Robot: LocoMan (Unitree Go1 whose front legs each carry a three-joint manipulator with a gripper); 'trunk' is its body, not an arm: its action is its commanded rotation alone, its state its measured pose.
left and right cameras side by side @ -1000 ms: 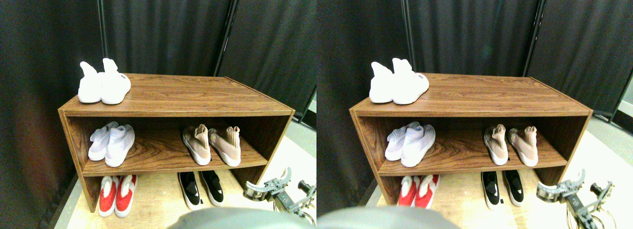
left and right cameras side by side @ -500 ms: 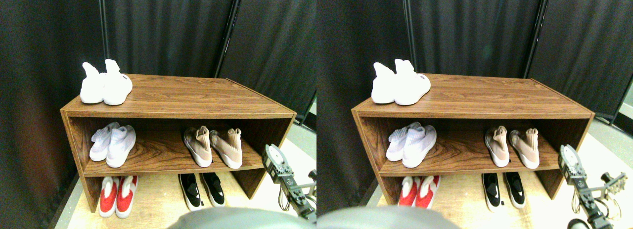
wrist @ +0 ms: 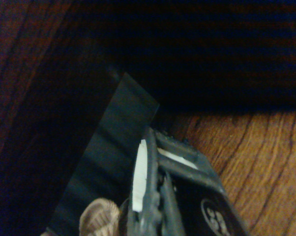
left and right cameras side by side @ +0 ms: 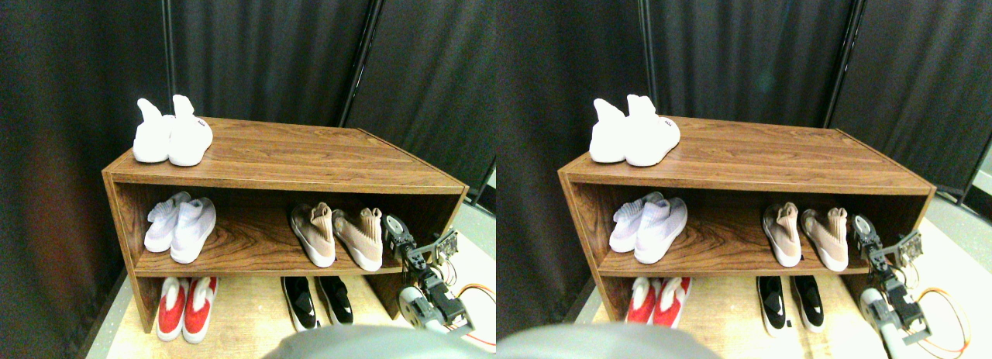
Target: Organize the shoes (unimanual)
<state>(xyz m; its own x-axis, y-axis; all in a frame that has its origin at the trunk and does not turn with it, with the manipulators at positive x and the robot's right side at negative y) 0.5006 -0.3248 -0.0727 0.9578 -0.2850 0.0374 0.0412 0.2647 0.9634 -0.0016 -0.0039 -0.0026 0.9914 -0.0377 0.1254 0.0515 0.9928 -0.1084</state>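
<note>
Stereo view: black pair (left and right cameras side by side: 316,298) on floor under the shelf (left and right cameras side by side: 256,254), near its right end. Right gripper (left and right cameras side by side: 397,229) sits at shelf's right end, just beside tan pair (left and right cameras side by side: 339,235) on the shelf; can't tell if fingers spread or pressed. Wrist view: jaw frame over wood grain, tan collar (wrist: 100,217) beside it.

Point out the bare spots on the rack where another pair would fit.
Top board: bare right of the white pair. Middle shelf: gap between the lilac pair and the tan pair. Crowded beside the tan pair, where the hand sits.
</note>
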